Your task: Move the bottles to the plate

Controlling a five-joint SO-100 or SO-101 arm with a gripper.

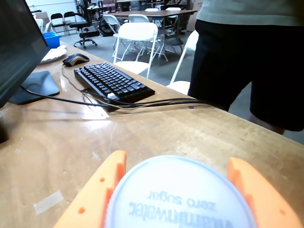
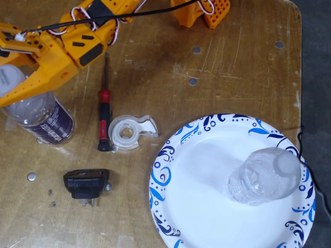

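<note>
The wide clear bottle (image 2: 44, 121) with a dark purple label stands at the table's left edge in the fixed view. My orange gripper (image 2: 9, 75) is closed around its top. In the wrist view its white cap (image 1: 178, 199) fills the gap in my gripper (image 1: 178, 190), and the fingers (image 1: 95, 194) press on both sides. The slim ridged bottle (image 2: 264, 175) stands upright on the right part of the white plate (image 2: 196, 206) with the blue swirl rim. The plate lies at the lower right, well away from my gripper.
A red-and-black screwdriver (image 2: 104, 111), a clear tape dispenser ring (image 2: 129, 133) and a black plug adapter (image 2: 86, 183) lie between bottle and plate. The wrist view shows a keyboard (image 1: 113, 81), a mouse (image 1: 75, 59), a monitor (image 1: 19, 52) and a person (image 1: 251, 57) at the table's edge.
</note>
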